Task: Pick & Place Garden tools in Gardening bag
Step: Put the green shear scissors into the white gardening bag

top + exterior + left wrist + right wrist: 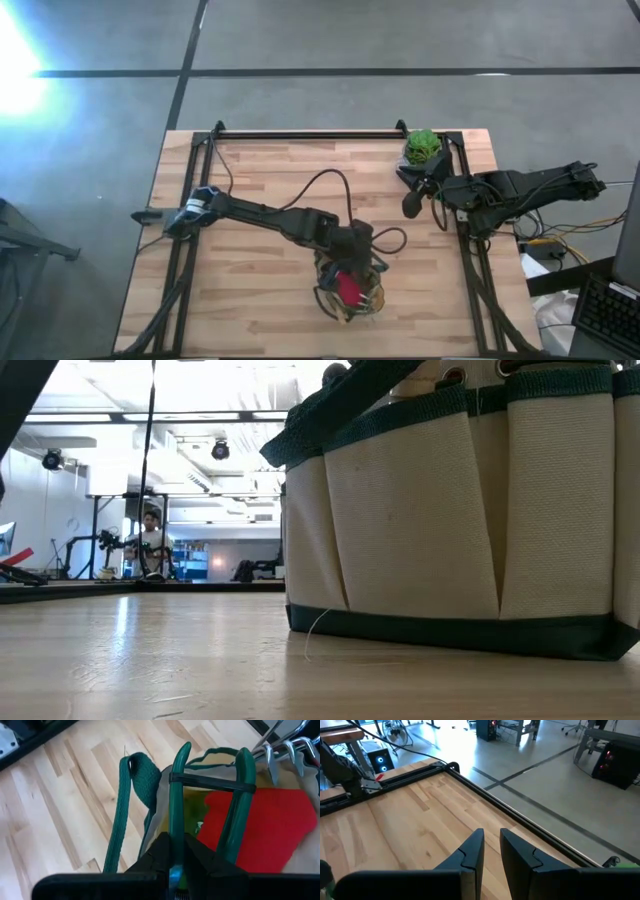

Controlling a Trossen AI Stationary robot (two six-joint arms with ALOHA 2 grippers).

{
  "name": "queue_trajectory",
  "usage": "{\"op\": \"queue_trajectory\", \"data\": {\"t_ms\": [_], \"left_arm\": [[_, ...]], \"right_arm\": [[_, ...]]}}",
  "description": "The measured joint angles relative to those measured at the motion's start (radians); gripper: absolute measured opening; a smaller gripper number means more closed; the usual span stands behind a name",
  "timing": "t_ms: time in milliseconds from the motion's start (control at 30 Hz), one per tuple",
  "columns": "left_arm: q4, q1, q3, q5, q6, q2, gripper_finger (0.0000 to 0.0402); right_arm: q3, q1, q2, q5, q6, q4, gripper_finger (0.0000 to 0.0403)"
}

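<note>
A: Start at the left of the light wooden slatted table (260, 180). What is there?

B: The left arm reaches in from the left edge toward the near middle. The left gripper (175, 857) hangs right over the mouth of the soft khaki fabric gardening bag with dark green trim (450, 510).

A: Are its jaws together?

B: They are clamped on one green-coated handle of the green-handled pruners (176, 805). A black band ties the two green handles together, and the tool stands inside the bag's mouth.

A: What else sits in the bag?

B: A red glove-like fabric item (270, 827) lies just beside the pruners, with something yellow-green under it that I cannot identify. The bent metal tines of a small rake (285, 752) show at the rim beyond it. A dark green woven strap handle (125, 805) loops up from the bag's left side.

A: And farther right?

B: A green leafy potted plant (422, 146) stands at the far right corner. The right gripper (491, 851) hovers just near it, over bare boards by the table's right edge, jaws a little apart and holding nothing.

A: Anything beyond the table?

B: A person (151, 540) is far off in the room.
</note>
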Motion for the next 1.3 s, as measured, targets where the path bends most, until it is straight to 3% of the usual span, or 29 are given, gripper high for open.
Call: {"op": "queue_trajectory", "data": {"t_ms": [1300], "left_arm": [[-0.082, -0.015, 0.000, 0.037, 0.114, 0.000, 0.0032]], "right_arm": [[0.000, 0.000, 0.000, 0.001, -0.003, 0.001, 0.0056]]}}
